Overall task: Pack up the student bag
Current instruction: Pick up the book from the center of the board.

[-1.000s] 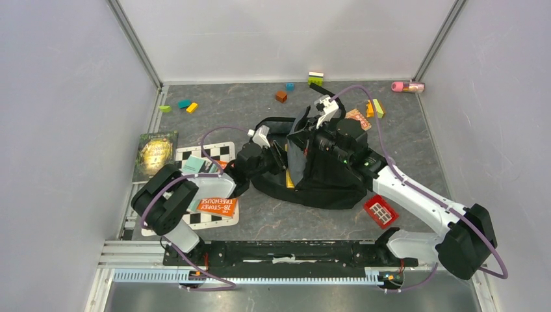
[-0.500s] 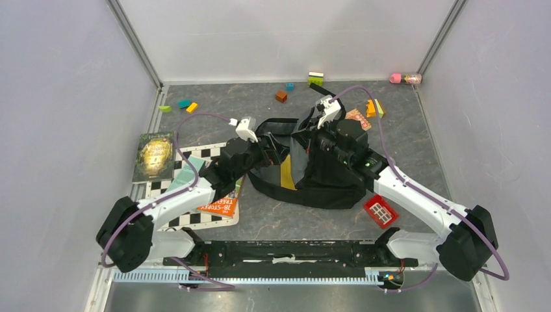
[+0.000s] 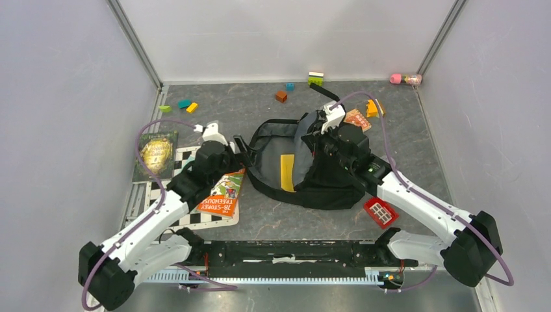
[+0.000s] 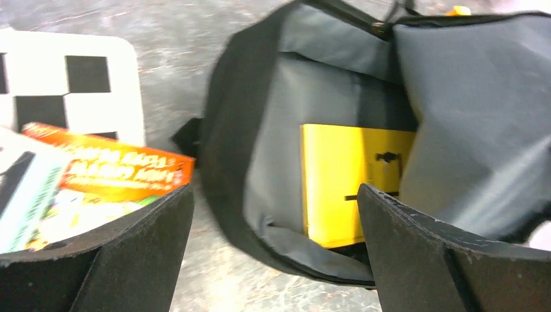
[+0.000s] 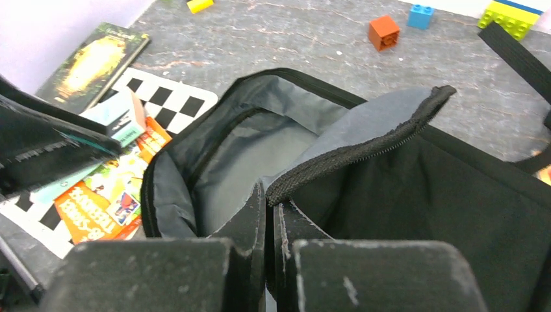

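Orange book [image 3: 221, 200] and chessboard [image 3: 200, 220] lie beside student bag [image 3: 321, 187]

Matt cloth student bag [image 3: 321, 185], apparently.

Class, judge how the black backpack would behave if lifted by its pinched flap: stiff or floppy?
Probably floppy: the backpack sags flat on the table and its flap folds where the right gripper pinches it. Lifted there, the body would likely droop rather than rise as one. The yellow book inside might slide.
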Available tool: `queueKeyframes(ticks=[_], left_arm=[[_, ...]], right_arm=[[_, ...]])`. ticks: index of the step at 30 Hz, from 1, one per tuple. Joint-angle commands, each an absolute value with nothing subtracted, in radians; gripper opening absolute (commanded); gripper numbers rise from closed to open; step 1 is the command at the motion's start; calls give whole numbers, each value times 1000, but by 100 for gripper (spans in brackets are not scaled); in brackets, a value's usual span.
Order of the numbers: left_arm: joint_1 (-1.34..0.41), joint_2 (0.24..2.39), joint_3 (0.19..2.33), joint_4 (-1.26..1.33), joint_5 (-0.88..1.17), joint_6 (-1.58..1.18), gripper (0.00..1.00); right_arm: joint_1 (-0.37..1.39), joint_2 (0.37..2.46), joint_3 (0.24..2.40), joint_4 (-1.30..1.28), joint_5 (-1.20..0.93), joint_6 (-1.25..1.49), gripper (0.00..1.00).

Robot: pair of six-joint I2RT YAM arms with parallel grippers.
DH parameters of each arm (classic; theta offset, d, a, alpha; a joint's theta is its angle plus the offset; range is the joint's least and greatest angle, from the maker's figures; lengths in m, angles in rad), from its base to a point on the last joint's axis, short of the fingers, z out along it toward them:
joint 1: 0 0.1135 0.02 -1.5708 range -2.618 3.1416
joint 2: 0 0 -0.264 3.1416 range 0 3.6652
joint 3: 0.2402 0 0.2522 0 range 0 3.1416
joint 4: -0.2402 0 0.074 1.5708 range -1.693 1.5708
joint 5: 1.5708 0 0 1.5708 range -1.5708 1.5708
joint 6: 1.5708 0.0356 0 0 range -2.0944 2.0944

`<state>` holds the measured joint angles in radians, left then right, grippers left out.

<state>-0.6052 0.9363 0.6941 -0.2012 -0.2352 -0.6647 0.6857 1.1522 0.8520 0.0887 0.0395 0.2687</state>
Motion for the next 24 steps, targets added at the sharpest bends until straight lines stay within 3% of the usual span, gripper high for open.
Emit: queueKeyframes(ticks=[1, 10, 14, 21, 24], left_arm=[[-500, 883, 681, -423, -288, -737, 100], [-210, 907, 678, -511, -168, -667, 100], [-189, 1019, 760, -578, -250, -589, 100], [-195, 1134, 816, -626, -392, -537, 100], [-218, 1159, 830, -621, -410, -514, 100]], right_arm=[[686, 1105, 821, 98, 137, 219, 0], [649, 1083, 726, 34, 293, 210, 1], [608, 1070, 634, 34, 326, 230, 7], [588, 1052, 555, 47, 322, 232, 27], [583, 1041, 538, 59, 311, 232, 29]])
